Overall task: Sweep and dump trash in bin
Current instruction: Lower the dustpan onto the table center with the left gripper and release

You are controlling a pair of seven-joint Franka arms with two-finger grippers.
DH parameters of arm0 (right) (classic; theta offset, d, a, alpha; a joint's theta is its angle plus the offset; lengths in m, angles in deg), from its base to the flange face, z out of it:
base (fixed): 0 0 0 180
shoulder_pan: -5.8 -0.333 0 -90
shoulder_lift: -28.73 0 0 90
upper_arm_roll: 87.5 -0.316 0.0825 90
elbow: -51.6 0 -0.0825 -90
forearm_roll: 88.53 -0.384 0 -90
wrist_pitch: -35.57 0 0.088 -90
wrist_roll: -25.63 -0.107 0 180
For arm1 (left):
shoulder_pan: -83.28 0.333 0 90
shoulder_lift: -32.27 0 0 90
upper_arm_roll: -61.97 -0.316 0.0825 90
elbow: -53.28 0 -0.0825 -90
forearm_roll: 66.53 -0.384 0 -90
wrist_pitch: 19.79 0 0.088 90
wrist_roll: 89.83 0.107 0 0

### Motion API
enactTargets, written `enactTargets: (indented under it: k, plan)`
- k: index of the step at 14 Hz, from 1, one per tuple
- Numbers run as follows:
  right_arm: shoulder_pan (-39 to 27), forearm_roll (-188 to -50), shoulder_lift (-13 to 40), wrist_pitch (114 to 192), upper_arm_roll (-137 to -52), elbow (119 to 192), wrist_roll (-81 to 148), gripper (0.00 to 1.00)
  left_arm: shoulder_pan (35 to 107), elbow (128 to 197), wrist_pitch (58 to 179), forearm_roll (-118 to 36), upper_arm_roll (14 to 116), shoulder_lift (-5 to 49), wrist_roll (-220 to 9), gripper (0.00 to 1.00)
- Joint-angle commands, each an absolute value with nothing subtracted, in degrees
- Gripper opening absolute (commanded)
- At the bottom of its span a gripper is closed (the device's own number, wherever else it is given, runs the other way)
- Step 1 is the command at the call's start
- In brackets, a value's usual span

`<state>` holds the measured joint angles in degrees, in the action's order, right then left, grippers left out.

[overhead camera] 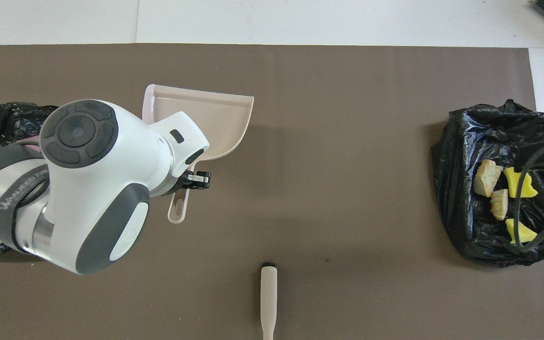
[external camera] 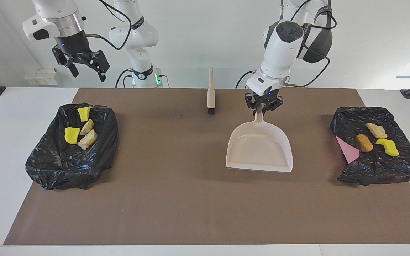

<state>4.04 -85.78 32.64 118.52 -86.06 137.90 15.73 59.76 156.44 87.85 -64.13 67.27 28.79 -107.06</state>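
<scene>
My left gripper (external camera: 262, 108) is shut on the handle of a pale pink dustpan (external camera: 260, 149), which hangs above the mat's middle, its lip pointing away from the robots. The overhead view shows the same dustpan (overhead camera: 210, 118) half under the left arm. Three pieces of trash lie on a flat black bag (external camera: 386, 167) at the left arm's end: a beige chunk (external camera: 376, 130), an orange-brown chunk (external camera: 364, 143) and a yellow piece (external camera: 387, 147). The bag-lined bin (external camera: 48, 167) at the right arm's end holds several yellow and beige pieces. My right gripper (external camera: 88, 73) hangs open, high above the bin.
A beige hand brush (external camera: 210, 92) lies on the brown mat near the robots, mid-table, also visible as the brush (overhead camera: 268, 302) from overhead. A pink sheet (external camera: 347, 149) sits on the flat bag's edge beside the orange-brown chunk.
</scene>
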Motion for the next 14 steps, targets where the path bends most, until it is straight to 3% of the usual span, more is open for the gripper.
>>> enactTargets:
  k: [1,5,13,14]
  plan:
    - [4.5,-86.9,32.8,117.3,-86.1,137.4,18.5,1.00,56.2,156.2,94.0,-63.1,66.5,24.0,-111.1,0.00]
    - [4.7,-87.8,32.8,117.7,-86.2,137.6,18.6,1.00,53.1,156.5,102.2,-63.2,66.5,18.0,-114.6,0.00]
    - [4.6,-88.1,32.9,118.0,-86.6,137.6,18.8,1.00,51.0,156.7,109.1,-63.2,66.6,12.2,-117.8,0.00]
    - [4.6,-88.0,32.9,118.0,-86.6,137.6,18.7,1.00,51.3,156.7,109.3,-63.2,66.7,12.1,-117.2,0.52]
